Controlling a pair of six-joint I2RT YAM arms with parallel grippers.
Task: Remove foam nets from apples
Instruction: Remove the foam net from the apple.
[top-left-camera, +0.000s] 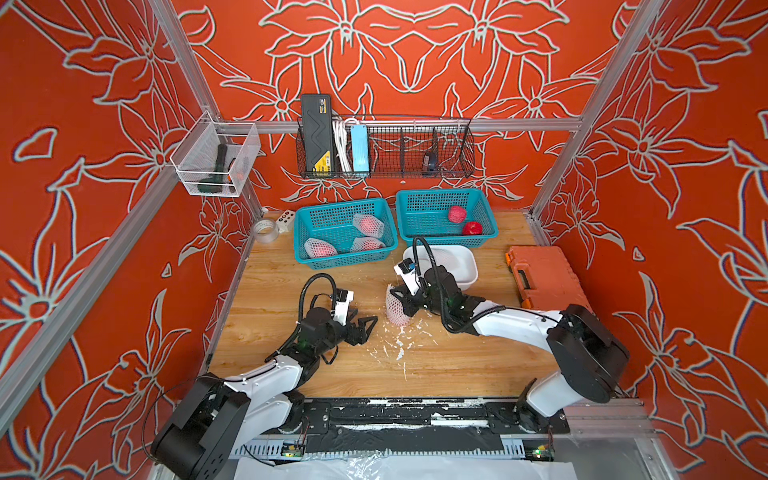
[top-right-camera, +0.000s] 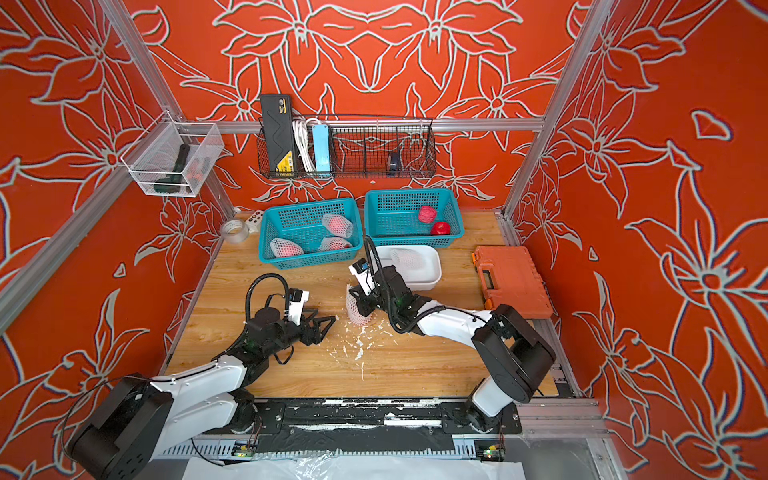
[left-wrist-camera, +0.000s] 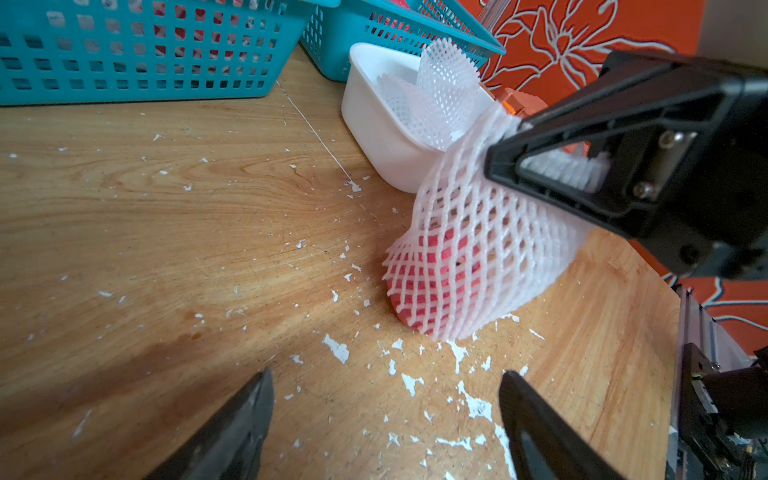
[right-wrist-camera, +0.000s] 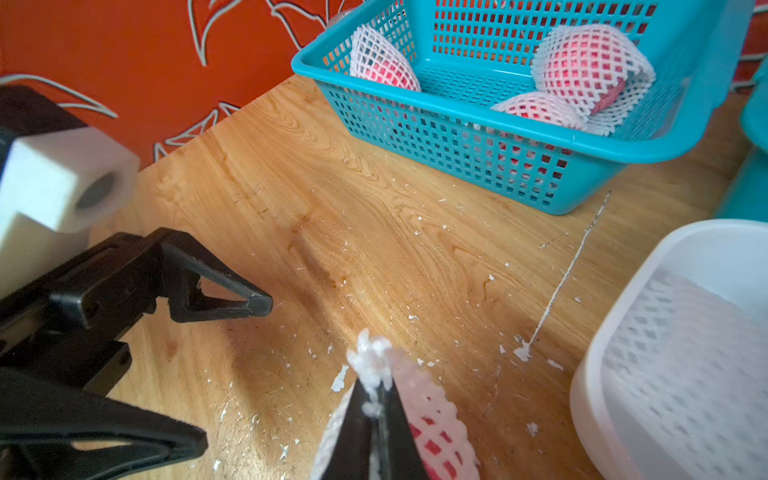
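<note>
Orange floral walls (top-left-camera: 415, 54) and aluminium frame rails (top-left-camera: 519, 124) enclose a wooden tabletop (top-left-camera: 266, 291)

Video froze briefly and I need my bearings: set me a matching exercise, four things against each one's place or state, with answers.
1 left gripper
2 right gripper
3 bare apples
4 loose foam net

A in the white tub
B open, empty
C in the teal basket nearest the orange toolbox
D shut on the stretched net

Pairs: 1-B, 2-D, 3-C, 4-A

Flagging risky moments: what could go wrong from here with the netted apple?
The right gripper pinches only the foam net at its top; white shreds on the table suggest it may tear. The left gripper is open, clear of the apple, so the apple may lift with the net and drop.
</note>
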